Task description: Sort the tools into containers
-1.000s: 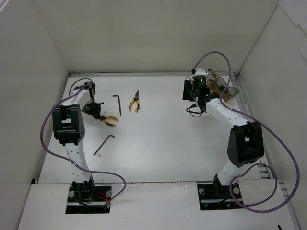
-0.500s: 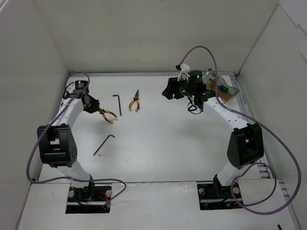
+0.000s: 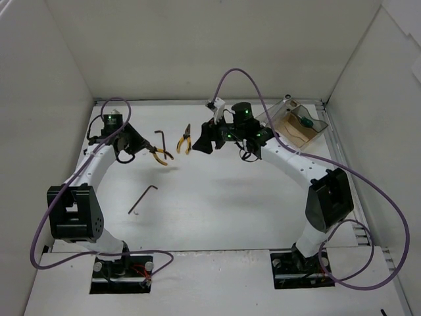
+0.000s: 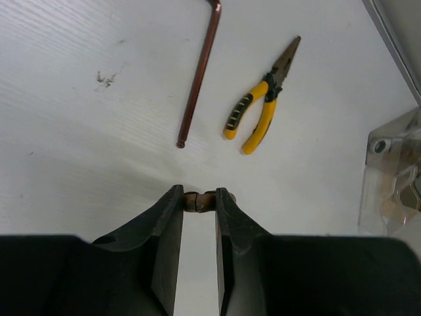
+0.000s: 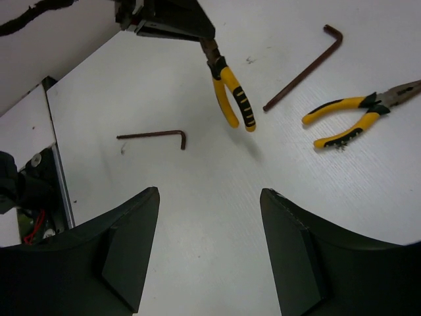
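Left gripper [image 4: 199,199] clamped on nose of yellow-handled pliers [image 3: 160,155], held clear of table [image 3: 230,197]. Long axis diagonal in top view: nose toward upper left, handles toward lower right. Right gripper [image 5: 209,194] spread wide, at upper centre. Second pliers [image 3: 185,139] lie flat, nose toward top edge, near long hex key [image 3: 161,143]. Short hex key [image 3: 143,198] at lower left. Clear box [image 3: 283,122] at upper right. Table white, matte; white walls [image 3: 197,46] on three sides.

box [image 3: 294,125]: far right corner of table [image 3: 230,197]
screwdriver [image 3: 304,122]: in box
far key [image 3: 161,143]: far left part
loose pliers [image 3: 185,139]: just right of far key
held pliers [image 3: 160,155]: in left gripper [image 4: 199,199], above far key's near end
near key [image 3: 143,198]: left side, nearest
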Available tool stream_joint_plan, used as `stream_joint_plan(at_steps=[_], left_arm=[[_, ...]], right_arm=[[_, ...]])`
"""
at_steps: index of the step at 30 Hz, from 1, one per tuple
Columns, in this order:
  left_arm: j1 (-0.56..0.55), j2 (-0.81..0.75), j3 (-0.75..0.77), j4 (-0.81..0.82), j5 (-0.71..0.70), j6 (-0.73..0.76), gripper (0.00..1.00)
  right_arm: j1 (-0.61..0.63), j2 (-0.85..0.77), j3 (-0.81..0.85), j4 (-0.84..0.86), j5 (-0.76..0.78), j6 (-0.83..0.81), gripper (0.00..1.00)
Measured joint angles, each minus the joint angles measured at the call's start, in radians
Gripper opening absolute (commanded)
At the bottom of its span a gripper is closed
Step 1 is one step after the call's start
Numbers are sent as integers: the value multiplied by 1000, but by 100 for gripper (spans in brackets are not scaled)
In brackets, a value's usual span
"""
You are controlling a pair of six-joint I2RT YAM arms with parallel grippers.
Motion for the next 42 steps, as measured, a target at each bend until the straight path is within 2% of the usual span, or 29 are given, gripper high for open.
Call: stream_joint_plan(at_steps=[9,18,29,38,42], left_arm=[[-6,-67,-7,48,177,79,0],[-33,-139,-16,55,296,107,0],[-132,-152,-40,57,327,97,0],[-169,-153,-40,82,336,69,0],[-188,-153,-40,90,339,62,0]], right_arm=[[54,75,18,1,-58,-76,63],[97,103,75,1,-54,-96,62],[142,150,112,4,-1,-93,56],[162,165,112,4,29,-90,52],[178,166,112,4,48,-93,45]])
